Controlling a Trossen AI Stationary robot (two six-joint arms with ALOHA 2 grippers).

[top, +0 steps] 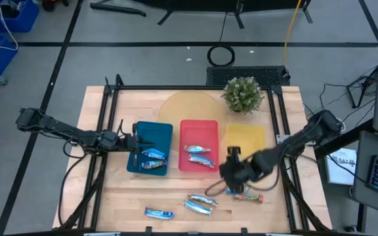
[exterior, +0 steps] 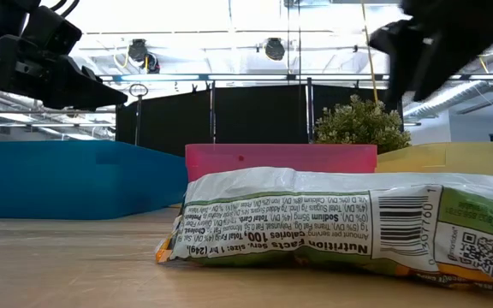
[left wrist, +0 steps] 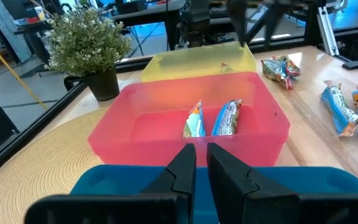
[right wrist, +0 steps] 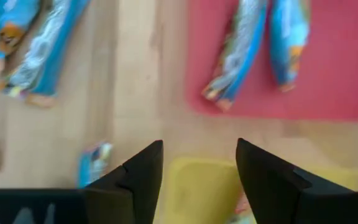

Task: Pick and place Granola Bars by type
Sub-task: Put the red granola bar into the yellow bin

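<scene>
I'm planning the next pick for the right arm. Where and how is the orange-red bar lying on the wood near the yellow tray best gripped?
Grip the orange-red bar across its short width at mid-length, coming straight down from above. It lies flat on the table, long axis roughly left to right in the high view, its left end right up against a blue-wrapped bar, but the fingers probably have room on both long sides. The right gripper, fingers open, is just beside it.

The low view is mostly blocked by a green-and-white wrapped bar [exterior: 349, 227] lying close to the lens on the wooden table [exterior: 67, 265], its right end cut off by the edge. Behind it, only the walls of the blue plastic tray [exterior: 67, 180], red plastic tray [exterior: 281, 157] and yellow plastic tray [exterior: 452, 158] show; their contents are hidden. In the high view, the right pincer [top: 231, 172] covers part of an orange-red wrapped bar [top: 249, 196]. The right wrist view is blurred throughout.
</scene>
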